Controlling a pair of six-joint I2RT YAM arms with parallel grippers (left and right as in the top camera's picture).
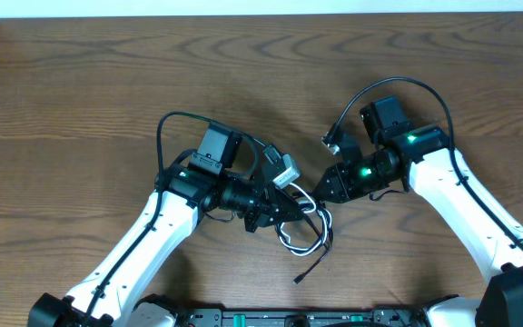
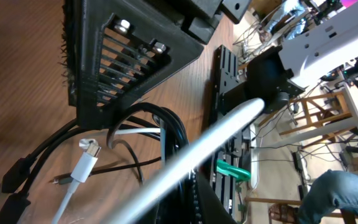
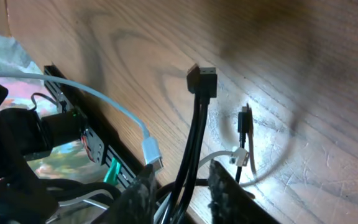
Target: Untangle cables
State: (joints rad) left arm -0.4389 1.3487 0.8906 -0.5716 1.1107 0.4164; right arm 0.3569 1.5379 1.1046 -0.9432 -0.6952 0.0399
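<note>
Black cable (image 1: pixel 312 263) and white cable (image 1: pixel 296 243) hang tangled above the brown wood-grain tabletop (image 1: pixel 107 82). Left pincer (image 1: pixel 291 207) is clenched in the tangle; right pincer (image 3: pixel 180 183) is released, straddling 2 black strands. Cluttered room (image 2: pixel 328 112) lies beyond.

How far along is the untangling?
Nothing looks done: the black cable and white cable hang looped together above the table. In hand: the left gripper is shut at the tangle, and the right gripper straddles the black cable, not yet pinching it. Left: pulling the two apart.
</note>
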